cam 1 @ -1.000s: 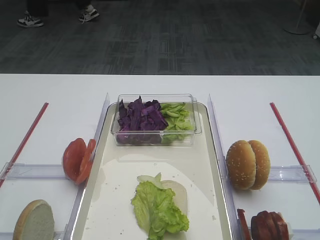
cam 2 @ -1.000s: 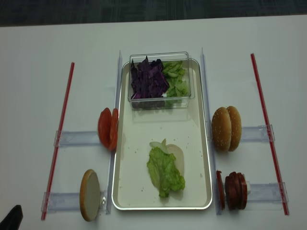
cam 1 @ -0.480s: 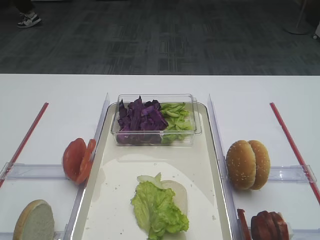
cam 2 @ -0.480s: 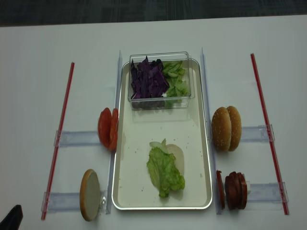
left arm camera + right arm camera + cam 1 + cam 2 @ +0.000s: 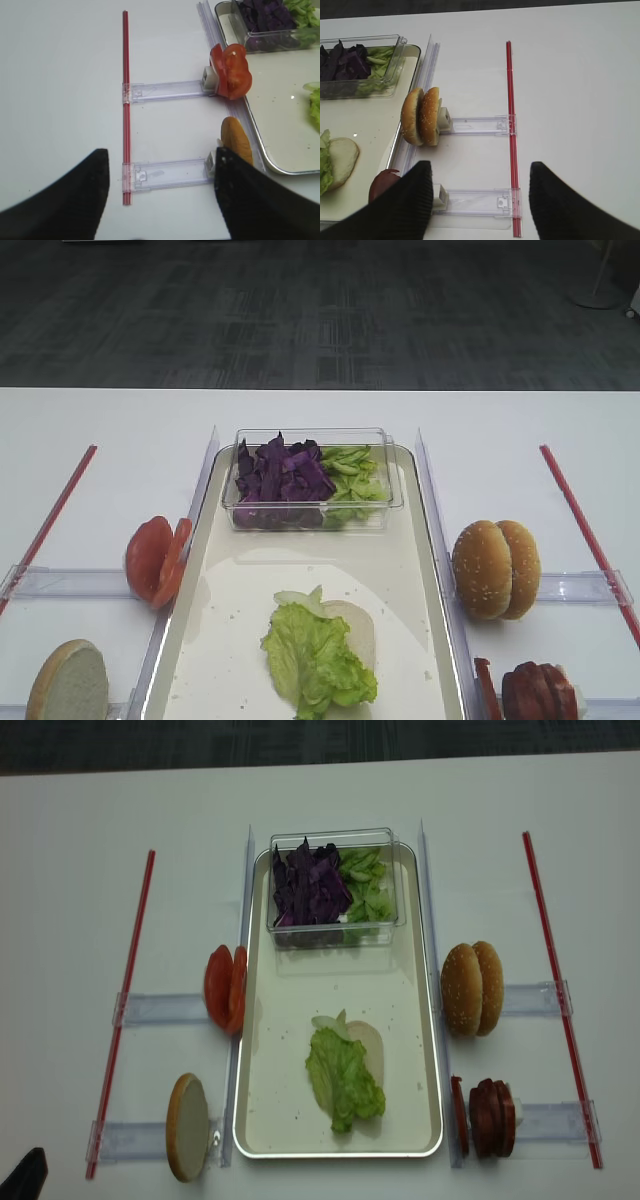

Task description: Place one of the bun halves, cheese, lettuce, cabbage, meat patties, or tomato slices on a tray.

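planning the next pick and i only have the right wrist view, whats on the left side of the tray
Observer: Two orange-red tomato slices stand on edge in a clear holder just left of the cream-white rectangular tray.
Operator: any bun over there
Observer: One pale-faced bun half stands upright in the nearer holder, beside the tray's near left corner.
Operator: is the left gripper near it
Observer: The left gripper hangs open above the white table, holding nothing, with the bun half off to its right finger's side.
Operator: how full is that tub
Observer: The clear plastic tub holds a purple cabbage heap on its left and green leaf pieces on its right.
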Controlling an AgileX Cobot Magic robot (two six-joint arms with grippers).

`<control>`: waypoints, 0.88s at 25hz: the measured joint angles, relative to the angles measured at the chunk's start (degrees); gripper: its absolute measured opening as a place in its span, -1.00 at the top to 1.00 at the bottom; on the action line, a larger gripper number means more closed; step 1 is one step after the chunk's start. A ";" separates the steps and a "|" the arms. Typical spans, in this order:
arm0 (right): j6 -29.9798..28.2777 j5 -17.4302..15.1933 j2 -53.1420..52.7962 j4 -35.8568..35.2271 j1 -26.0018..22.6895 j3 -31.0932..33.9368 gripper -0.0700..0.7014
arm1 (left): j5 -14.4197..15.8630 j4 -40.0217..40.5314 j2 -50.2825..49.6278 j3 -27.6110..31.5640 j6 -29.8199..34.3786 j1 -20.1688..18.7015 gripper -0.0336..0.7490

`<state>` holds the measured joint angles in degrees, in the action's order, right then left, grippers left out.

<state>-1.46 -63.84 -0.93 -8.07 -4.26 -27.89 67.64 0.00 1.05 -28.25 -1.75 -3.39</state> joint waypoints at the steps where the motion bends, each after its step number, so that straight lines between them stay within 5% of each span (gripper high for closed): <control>1: 0.00 0.00 0.00 0.00 0.00 0.00 -0.36 | 0.00 0.00 0.00 0.00 0.00 0.00 -0.19; 22: 0.04 -0.13 0.00 0.00 0.00 0.00 -0.36 | 0.00 0.00 0.00 0.00 0.00 0.00 -0.19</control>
<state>-1.42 -63.96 -0.93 -8.07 -4.26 -27.89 67.64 0.00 1.05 -28.25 -1.75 -3.39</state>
